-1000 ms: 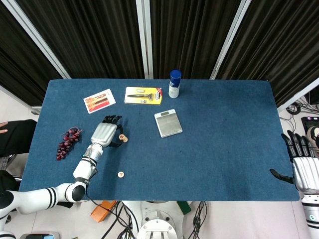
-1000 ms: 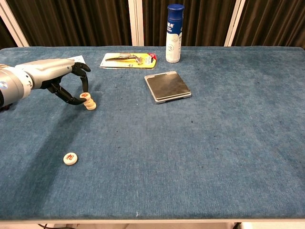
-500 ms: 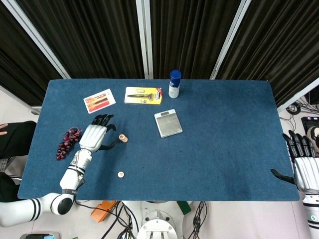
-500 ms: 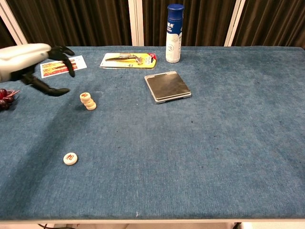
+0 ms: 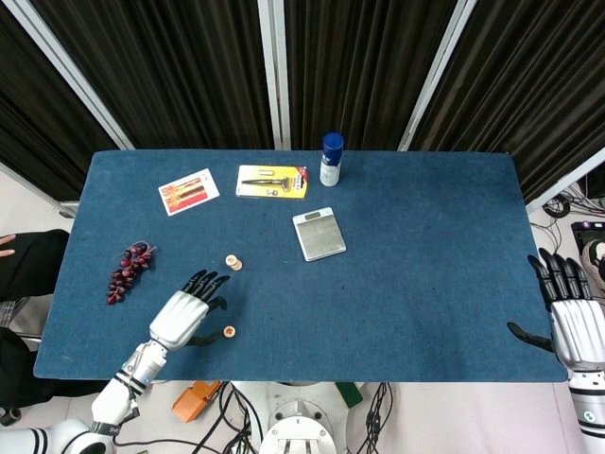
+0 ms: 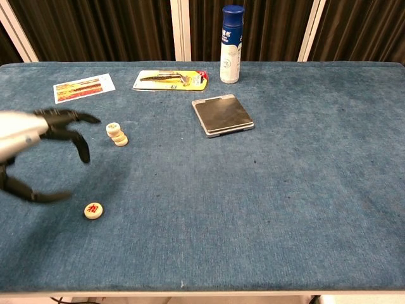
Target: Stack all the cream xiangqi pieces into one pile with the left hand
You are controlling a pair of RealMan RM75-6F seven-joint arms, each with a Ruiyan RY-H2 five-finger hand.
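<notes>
Since I let go at small stack of cream xiangqi discs (image 6: pixel 116 133), left hand (image 5: pixel 182 317) has swung back toward me, fingers spread, holding nothing; lone cream disc with red character (image 6: pixel 93 210) lies just beside fingertips; judge it next pickup.

left hand (image 5: pixel 183 312): silver-grey shell behind black fingers (image 5: pixel 203 281)
left forearm: white segments, dark joint bands behind the hand
right hand (image 5: pixel 573 320): pale grey back below black fingers, black thumb at the side
</notes>
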